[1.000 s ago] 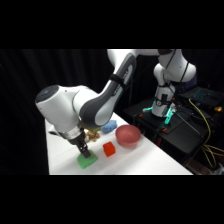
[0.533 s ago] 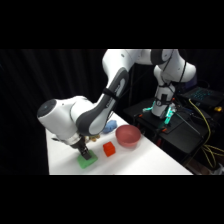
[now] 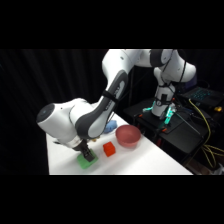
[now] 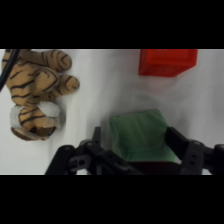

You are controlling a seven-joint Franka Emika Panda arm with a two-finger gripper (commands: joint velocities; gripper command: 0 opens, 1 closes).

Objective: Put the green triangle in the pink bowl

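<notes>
White robot arm bent low over a white surface (image 3: 145, 162), black two-finger gripper (image 3: 88, 156) lowered onto a small light-green wedge-shaped block (image 4: 138, 135) near the surface's front left corner. From the wrist, gripper (image 4: 135, 142) fingers spread to either side of the green block, flanking it closely; actual contact impossible to tell. Block resting on the surface. Orange-red cube (image 3: 109, 149) just beside the block. Round, shallow pinkish-red bowl (image 3: 128, 136) farther right, beyond the cube, nothing visible inside. Striped plush tiger toy (image 4: 37, 92) lying apart from both blocks.
</notes>
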